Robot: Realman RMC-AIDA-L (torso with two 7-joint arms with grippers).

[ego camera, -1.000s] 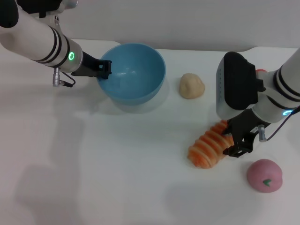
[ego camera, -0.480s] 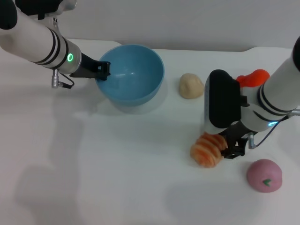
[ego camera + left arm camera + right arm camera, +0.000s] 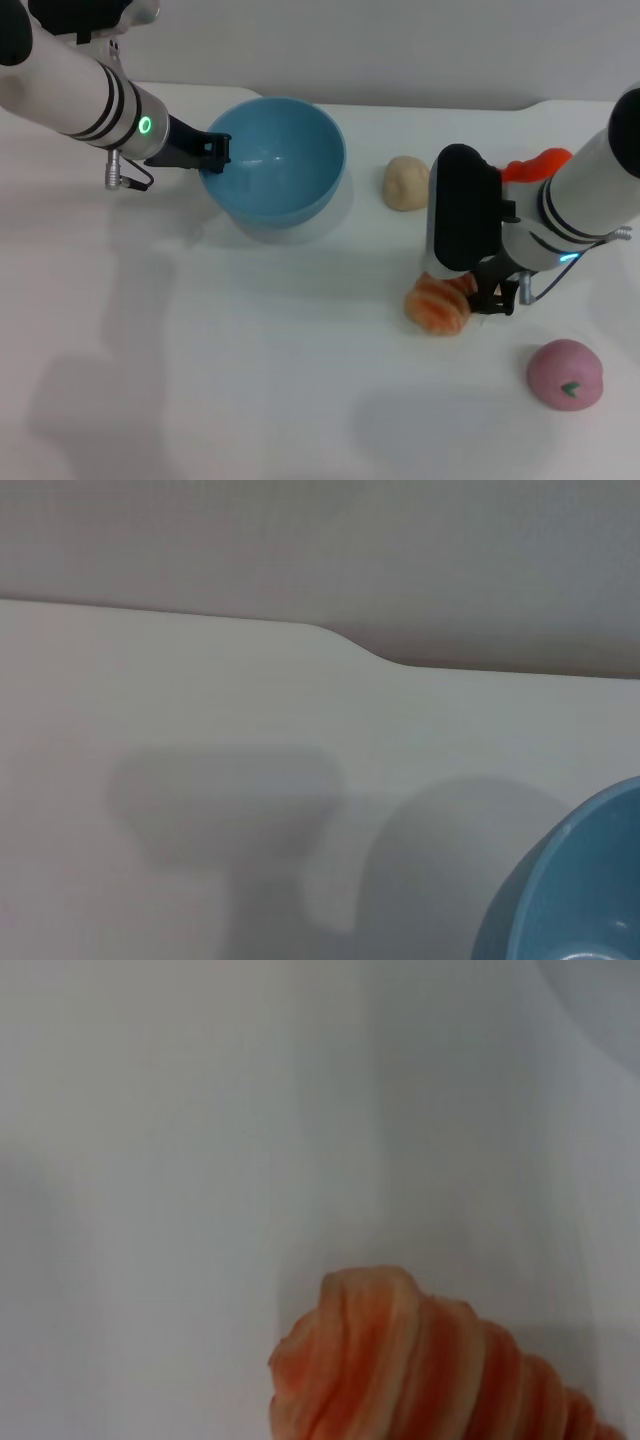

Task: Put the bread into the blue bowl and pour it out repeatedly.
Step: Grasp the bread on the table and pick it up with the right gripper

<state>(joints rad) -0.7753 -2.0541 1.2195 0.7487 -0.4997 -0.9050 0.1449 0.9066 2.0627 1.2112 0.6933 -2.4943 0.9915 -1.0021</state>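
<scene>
Left hand [image 3: 215,152] holds empty blue bowl [image 3: 272,160]; bread [image 3: 438,303] outside.

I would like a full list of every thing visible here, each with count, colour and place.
bread: 1, orange and cream, table's right part, at the right gripper
blue bowl: 1, light blue, far left-centre
round lump: 1, beige, right of the bowl
ball: 1, pink, near right
orange object: 1, partly hidden behind the right arm
table: 1, white
left gripper: 1, black, on the bowl's rim
right gripper: 1, black, on the bread
</scene>
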